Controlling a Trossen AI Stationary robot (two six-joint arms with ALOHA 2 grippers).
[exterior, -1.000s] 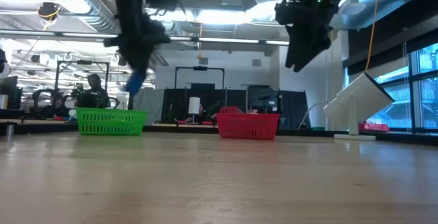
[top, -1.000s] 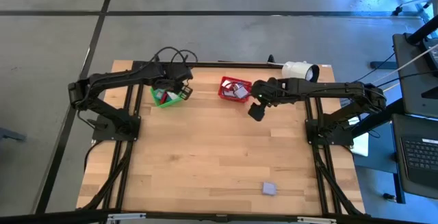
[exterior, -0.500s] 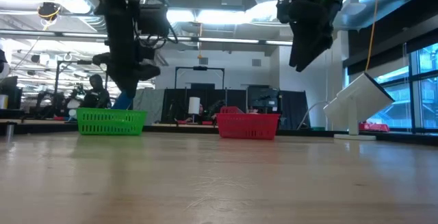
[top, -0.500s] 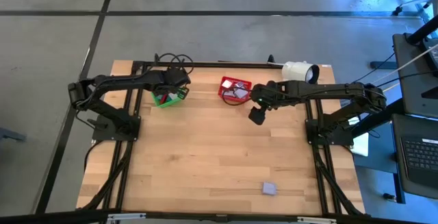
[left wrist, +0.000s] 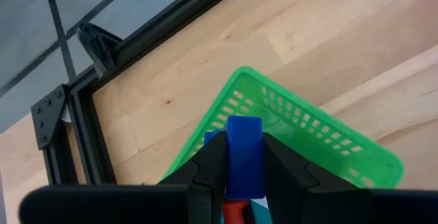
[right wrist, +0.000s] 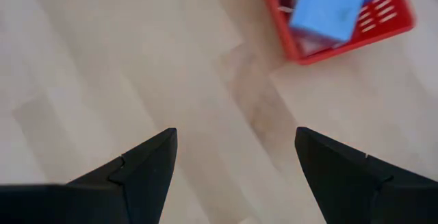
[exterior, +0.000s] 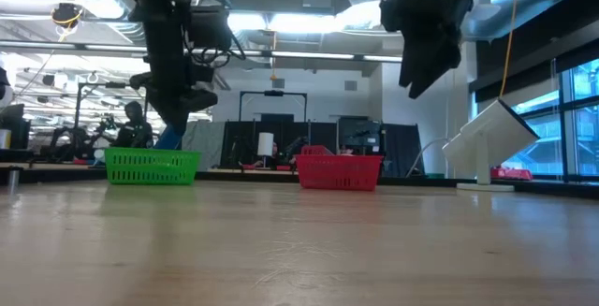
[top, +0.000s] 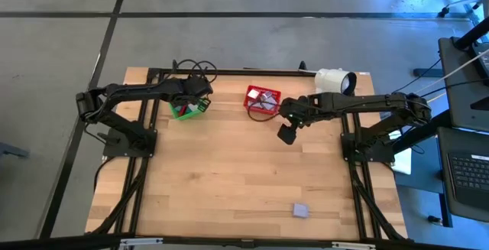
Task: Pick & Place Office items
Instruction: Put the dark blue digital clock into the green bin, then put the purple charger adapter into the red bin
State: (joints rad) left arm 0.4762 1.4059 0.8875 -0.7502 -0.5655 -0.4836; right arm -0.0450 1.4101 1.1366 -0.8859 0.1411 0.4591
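Observation:
My left gripper (left wrist: 244, 159) hangs over the green mesh basket (left wrist: 311, 129), shut on a blue blocky piece (left wrist: 244, 148). In the low view the blue piece (exterior: 168, 139) shows just above the green basket's rim (exterior: 153, 154). Red and teal pieces lie in the basket under the fingers. My right gripper (right wrist: 233, 162) is open and empty above bare wood, on the near side of the red mesh basket (top: 262, 99). That basket holds a blue piece (right wrist: 324, 10) and others. A lavender piece (top: 301, 211) lies flat on the table near its near edge. My left gripper pinches the blue piece between its two fingers by its two side faces (left wrist: 233, 164), coming from above and pointing down into the green basket. The piece is lifted clear, its free end sticking out past the fingertips over the basket's inside.
A white cylinder-shaped object (top: 336, 78) stands at the table's far right corner. Cables (top: 191, 66) loop up from my left arm. Black frame rails run along the left, right and far edges. The middle and near part of the wooden table (top: 244, 173) is bare apart from the lavender piece.
My left gripper, with the blue piece held shut in it, has come down and a little toward the table's left, staying over the green basket. My right gripper has drifted from the red basket toward the table's near edge, staying open.

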